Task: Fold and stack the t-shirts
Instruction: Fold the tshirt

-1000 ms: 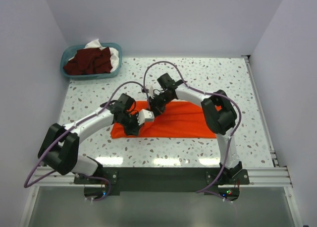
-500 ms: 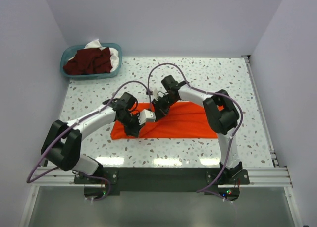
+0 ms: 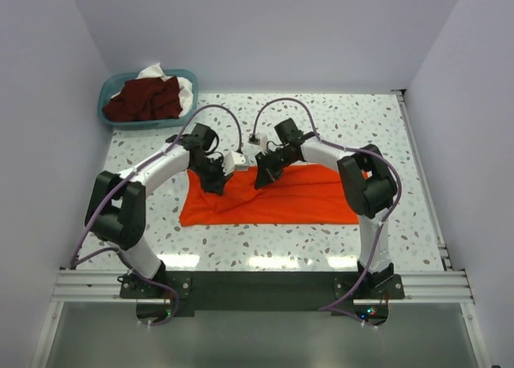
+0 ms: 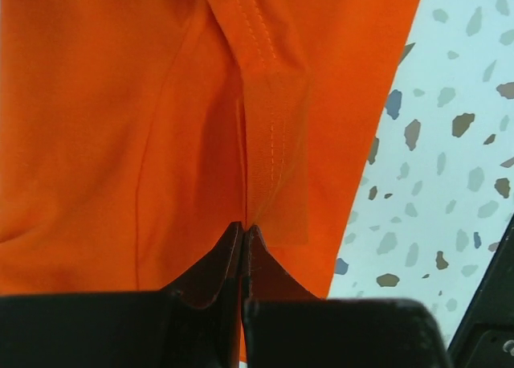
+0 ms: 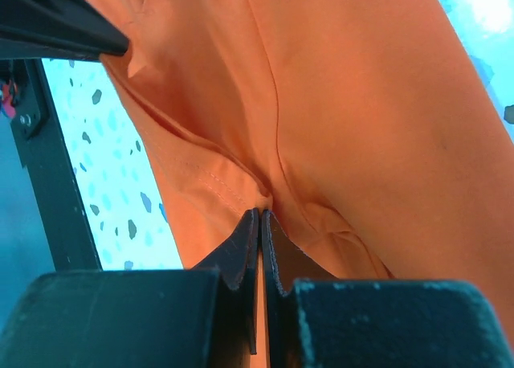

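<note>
I'm mid-fold on the orange shirt (image 3: 293,199), which is spread in the middle of the table (image 3: 345,119). Left gripper (image 4: 243,226) and right gripper (image 5: 261,212) are both pinched tight on a folded-over part of it. Next move, I reckon, is opening both grippers to let the cloth go.

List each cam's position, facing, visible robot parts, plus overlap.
Top external: above, behind the bases, looking down on table, orange t-shirt, basket; left arm and right arm show.
Left wrist: on the left wrist, looking along shut left jaws pinching the t-shirt's hem.
Right wrist: likewise, shut right jaws pinching a fold.
Shared: all see the orange t-shirt and table.
</note>
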`<action>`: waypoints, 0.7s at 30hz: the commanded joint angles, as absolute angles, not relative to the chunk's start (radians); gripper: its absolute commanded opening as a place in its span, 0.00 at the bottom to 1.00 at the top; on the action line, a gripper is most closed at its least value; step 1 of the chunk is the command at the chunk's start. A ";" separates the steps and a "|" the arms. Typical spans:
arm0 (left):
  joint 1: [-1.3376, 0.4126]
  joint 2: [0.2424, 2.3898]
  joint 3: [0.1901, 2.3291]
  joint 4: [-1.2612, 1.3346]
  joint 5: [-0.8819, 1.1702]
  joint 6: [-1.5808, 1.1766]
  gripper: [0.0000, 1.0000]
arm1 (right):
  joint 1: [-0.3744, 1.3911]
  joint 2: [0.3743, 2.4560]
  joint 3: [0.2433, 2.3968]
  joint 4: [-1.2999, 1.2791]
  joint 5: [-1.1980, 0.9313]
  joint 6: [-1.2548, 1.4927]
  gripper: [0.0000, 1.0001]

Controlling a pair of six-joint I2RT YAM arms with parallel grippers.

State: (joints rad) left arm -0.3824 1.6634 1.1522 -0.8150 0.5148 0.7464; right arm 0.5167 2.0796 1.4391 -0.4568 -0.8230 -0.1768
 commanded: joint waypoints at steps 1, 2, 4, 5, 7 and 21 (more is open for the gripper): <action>-0.356 1.697 1.227 -0.853 0.508 0.818 0.02 | 0.523 2.022 1.425 -0.332 -0.856 -0.075 0.00; -0.350 1.704 1.235 -0.853 0.496 0.824 0.03 | 0.523 2.023 1.424 -0.322 -0.854 -0.060 0.00; -0.331 1.720 1.259 -0.859 0.491 0.841 0.04 | 0.523 2.023 1.416 -0.290 -0.848 -0.034 0.00; -0.328 1.726 1.265 -0.859 0.479 0.848 0.05 | 0.522 2.020 1.404 -0.279 -0.842 -0.023 0.00; -0.318 1.741 1.276 -0.854 0.472 0.856 0.05 | 0.520 2.014 1.390 -0.233 -0.827 0.020 0.00; -0.276 1.781 1.230 -0.669 0.354 0.792 0.16 | 0.520 1.947 1.315 -0.100 -0.534 0.049 0.02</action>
State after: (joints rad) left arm -0.2943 1.7714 1.2282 -0.7464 0.3939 0.8139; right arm 0.5167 2.0163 1.3186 -0.1539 -0.6415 0.0578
